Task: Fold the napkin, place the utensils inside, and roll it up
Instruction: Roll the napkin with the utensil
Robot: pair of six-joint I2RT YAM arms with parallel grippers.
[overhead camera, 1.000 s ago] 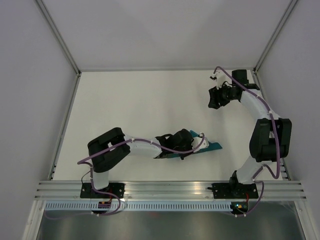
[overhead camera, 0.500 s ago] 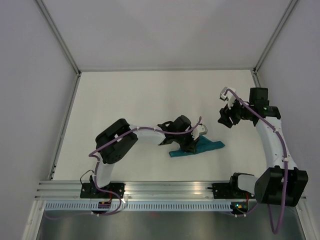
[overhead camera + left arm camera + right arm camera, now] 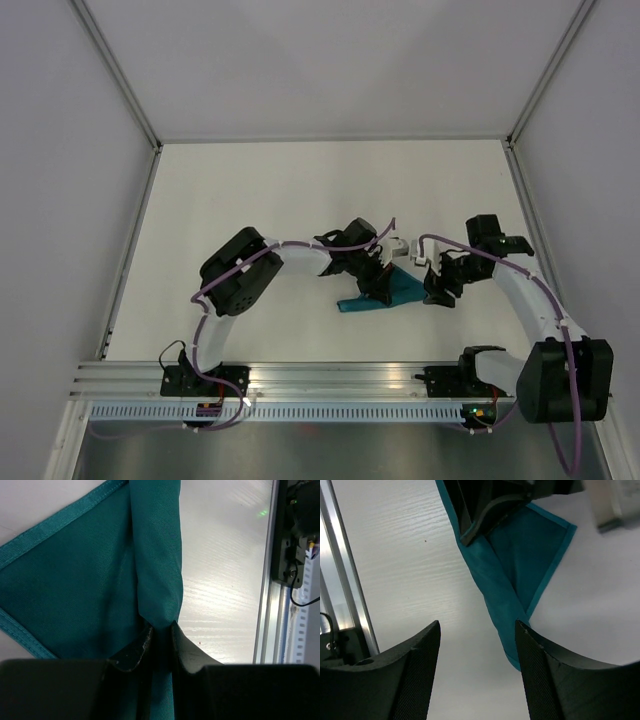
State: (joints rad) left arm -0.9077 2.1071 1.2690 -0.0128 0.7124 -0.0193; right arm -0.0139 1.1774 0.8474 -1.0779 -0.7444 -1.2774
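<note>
The teal napkin (image 3: 398, 293) lies rolled into a narrow bundle on the white table, with a flat hemmed flap (image 3: 70, 580) spreading beside the roll (image 3: 156, 555). My left gripper (image 3: 377, 281) is shut on the roll, which passes pinched between its dark fingers (image 3: 162, 630). My right gripper (image 3: 438, 290) hangs open just right of the napkin's end (image 3: 512, 645), fingers wide apart (image 3: 477, 630) and touching nothing. In the right wrist view the left gripper's fingers (image 3: 487, 510) sit on the cloth (image 3: 530, 555). No utensils are seen in any view.
An aluminium rail (image 3: 340, 378) runs along the near edge, close to the napkin (image 3: 272, 580) (image 3: 340, 580). Grey walls enclose the table on three sides. Purple cables loop over both arms.
The right arm swung from the far right corner down to the napkin's right end, its jaws widening slightly. The left gripper held the napkin in place, still shut on it.
</note>
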